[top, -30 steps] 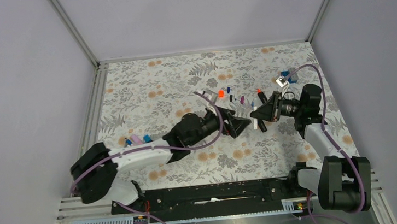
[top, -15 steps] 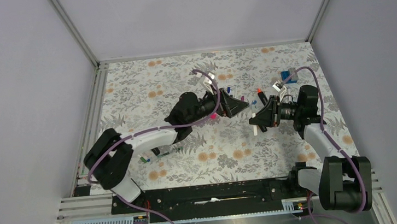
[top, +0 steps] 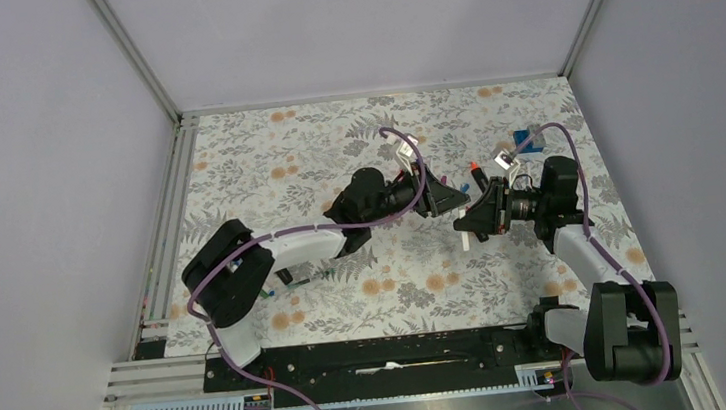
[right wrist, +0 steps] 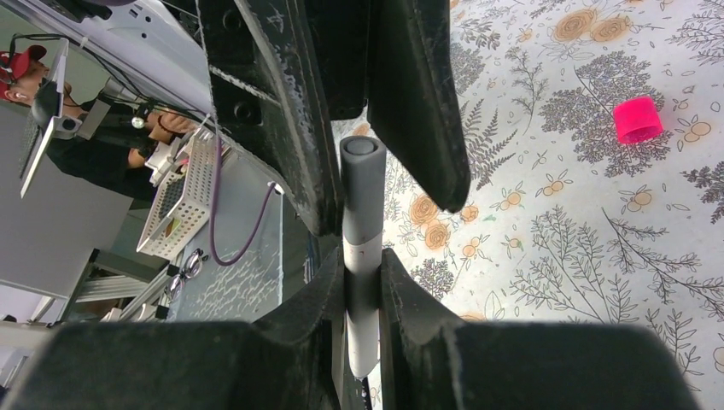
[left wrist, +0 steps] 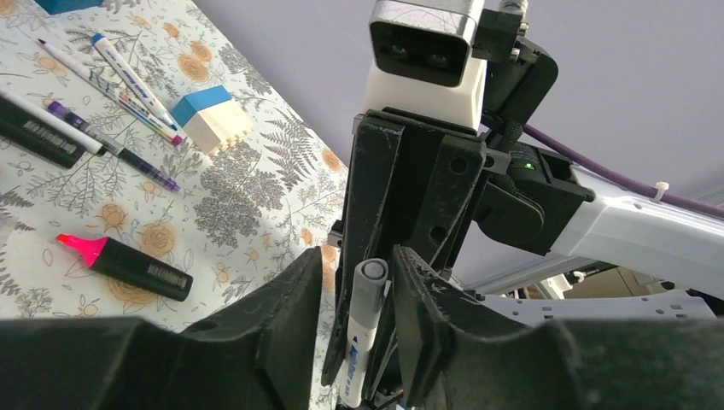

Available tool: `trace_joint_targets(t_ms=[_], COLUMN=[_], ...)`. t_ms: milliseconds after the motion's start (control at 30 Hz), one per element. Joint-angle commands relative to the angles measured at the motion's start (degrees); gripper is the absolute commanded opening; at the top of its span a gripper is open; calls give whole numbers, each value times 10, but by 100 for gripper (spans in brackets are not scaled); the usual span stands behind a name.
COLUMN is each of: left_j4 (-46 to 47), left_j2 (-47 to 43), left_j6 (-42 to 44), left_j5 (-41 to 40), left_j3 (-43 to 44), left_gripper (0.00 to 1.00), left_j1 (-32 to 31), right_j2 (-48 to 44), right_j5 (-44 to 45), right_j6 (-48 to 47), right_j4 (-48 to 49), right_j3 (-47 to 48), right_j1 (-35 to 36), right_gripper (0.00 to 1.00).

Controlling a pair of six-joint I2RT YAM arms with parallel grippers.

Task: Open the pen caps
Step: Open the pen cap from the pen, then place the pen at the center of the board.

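Currently a white pen (right wrist: 362, 333) is clamped by its barrel between the right jaws, which are closed tight on it. Its grey cap (right wrist: 362, 184) is left sticking out past the fingertips. The cap is seated on the barrel, not pulled off. The pen is held in the air, clear of the floral surface (top: 285, 162), right of centre in the top view.

The left arm (top: 292, 242) is stretched across so that both sets of jaws meet nose to nose. The left jaws are placed around the grey cap, one finger on each side, and are partly closed. A gap is seen on one side of the cap in the left wrist view. In the right wrist view the fingers look almost on it. Whether the cap is actually gripped cannot be told.

A loose pink cap (right wrist: 637, 119) is seen lying alone on the surface. A black highlighter (left wrist: 128, 265) is lying uncapped, its pink tip bare. Further off, a blue-and-white block (left wrist: 211, 115) is standing on the surface. Just beside it are laid a thin pen with a blue end (left wrist: 128, 79), a thin purple pen (left wrist: 111, 147) and a thick black marker (left wrist: 34, 128).
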Motion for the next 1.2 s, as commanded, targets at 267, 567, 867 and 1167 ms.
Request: trace_joint_targets(t_ms=[267, 567, 867, 1167], left_j4=[53, 24, 10, -14], left_j2=[17, -8, -6, -68], left_j6=[-7, 37, 65, 61], left_j5=[56, 21, -95, -79], left_j3=[42, 107, 241, 186], left_gripper=[1, 0, 0, 0], left_j1=[-3, 47, 150, 178], right_j2=[5, 22, 12, -18], right_j5=[-10, -22, -39, -6], right_j6=[-10, -18, -25, -56], right_j4=[1, 1, 4, -22], right_j3=[10, 4, -10, 5], right_j1=[7, 11, 27, -2], right_gripper=[0, 0, 0, 0])
